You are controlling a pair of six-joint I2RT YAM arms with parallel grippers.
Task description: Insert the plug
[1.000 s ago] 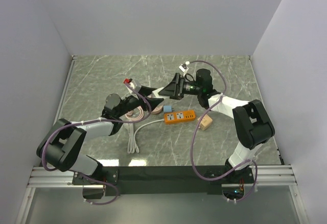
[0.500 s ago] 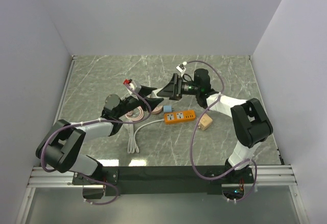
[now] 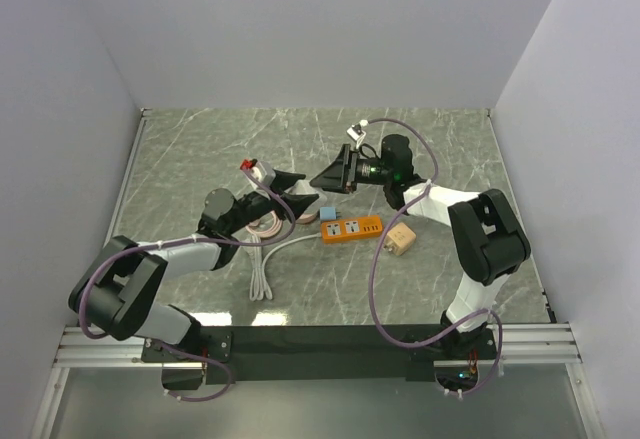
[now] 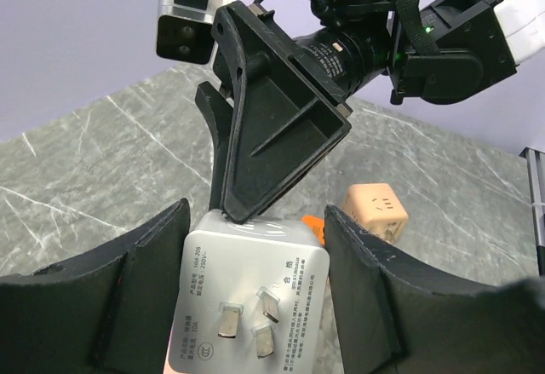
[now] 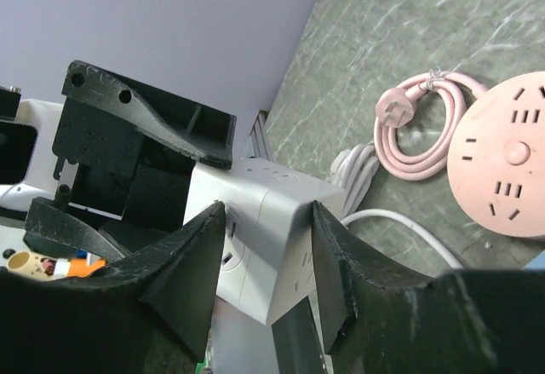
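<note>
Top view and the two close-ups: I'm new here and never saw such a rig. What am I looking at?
Two robot arms work over a grey marbled table. The top view looks down from behind them; each close-up comes from a camera on one wrist. The left tool grips a white cube-shaped plug with three prongs; the right tool is closed on it too. On the table lie an orange power strip, a pink round socket disc, a beige cube and a coiled white cable.
</note>
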